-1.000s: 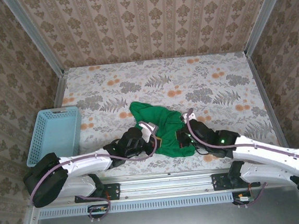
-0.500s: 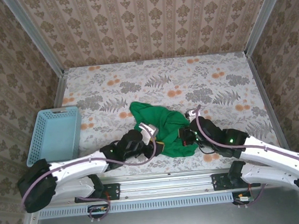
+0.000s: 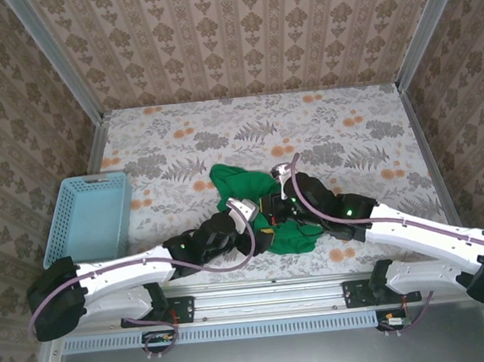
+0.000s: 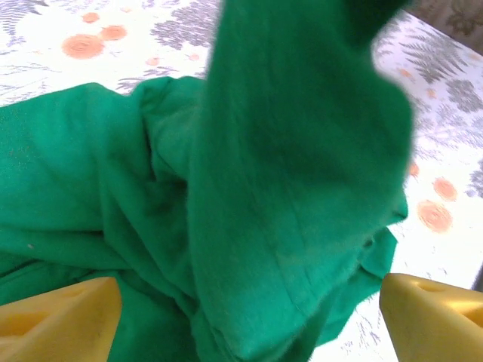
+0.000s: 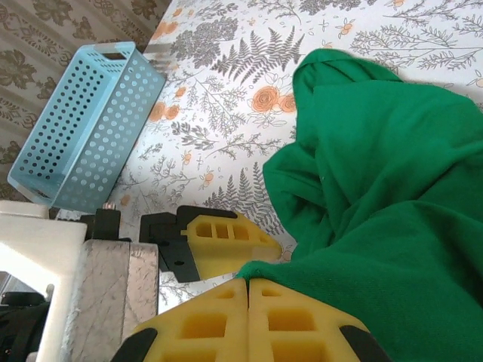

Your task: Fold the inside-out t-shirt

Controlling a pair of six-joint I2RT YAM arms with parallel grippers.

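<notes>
Light-blue plastic basket (image 3: 88,220) at left, green t-shirt (image 3: 242,185) crumpled on table (image 3: 348,138)

Floral-patterned table (image 3: 346,112) carries a crumpled green t-shirt (image 3: 235,181) and a light-blue basket (image 3: 92,215)

damask-patterned brown walls (image 3: 237,29) enclose a floral-print table (image 3: 348,129); aluminium corner posts (image 3: 53,55).

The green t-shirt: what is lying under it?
The flowered table cover shows all around the t-shirt, so it likely rests on that. The bunched cloth covers whatever is directly beneath.
</notes>
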